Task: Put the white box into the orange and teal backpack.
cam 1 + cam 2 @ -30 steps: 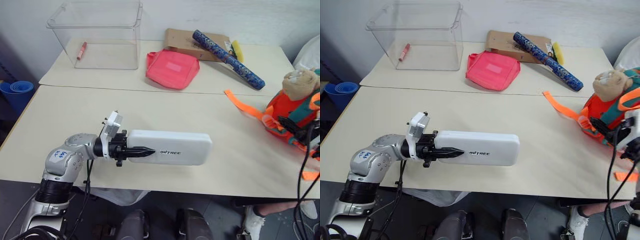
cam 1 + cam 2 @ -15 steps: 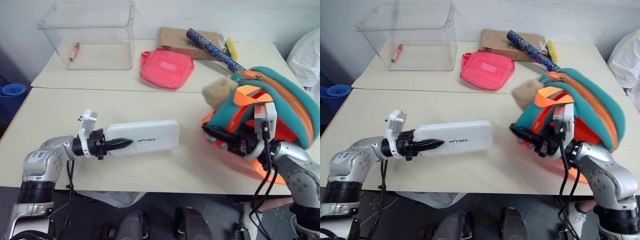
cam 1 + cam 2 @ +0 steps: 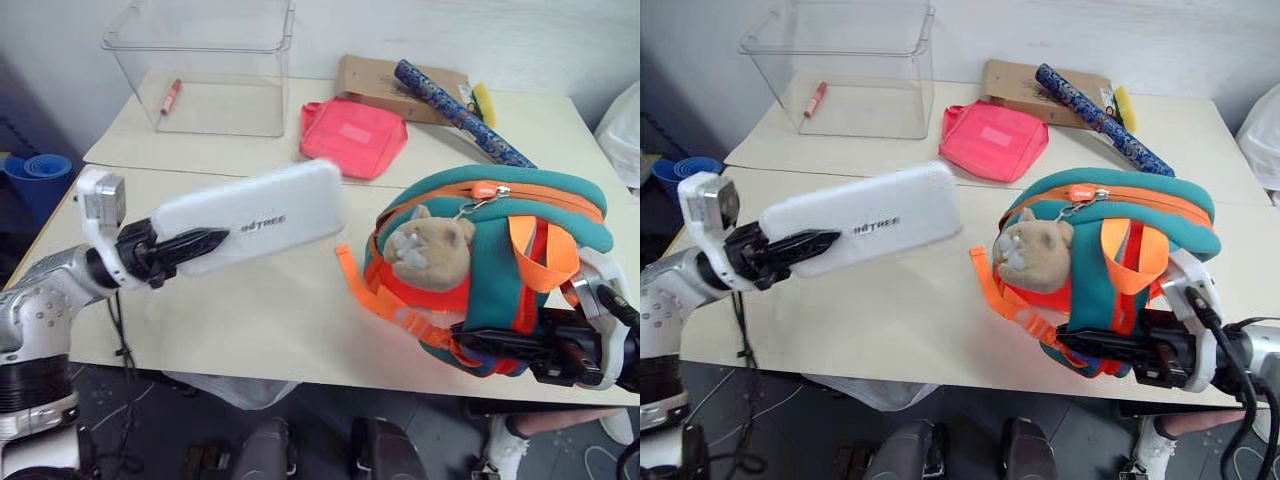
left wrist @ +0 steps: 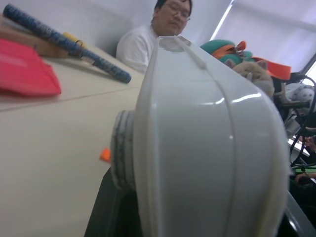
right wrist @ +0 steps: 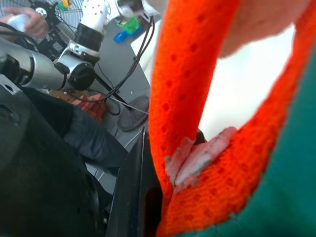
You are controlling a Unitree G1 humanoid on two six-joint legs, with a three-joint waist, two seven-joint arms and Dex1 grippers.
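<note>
Left eye view: the left gripper (image 3: 190, 245) holds the white box (image 3: 250, 213) by one short end, its black fingers clamped on the case, which is off the table (image 3: 260, 310) and slants up toward the middle of the scene, lettering facing the camera. To its right, well apart from the box, the orange and teal backpack (image 3: 500, 270) is held up above the near edge of the table, teal top and orange zipper uppermost, the tan plush animal (image 3: 428, 250) facing the box and an orange strap (image 3: 375, 295) hanging from its lower side. The right gripper (image 3: 505, 345) is closed on the backpack's lower orange fabric; the right wrist view shows that mesh pinched against a finger. Farther back lie a pink pouch (image 3: 352, 138), a clear bin (image 3: 205, 65), a cardboard piece (image 3: 385, 85) and a blue patterned roll (image 3: 460, 112).
</note>
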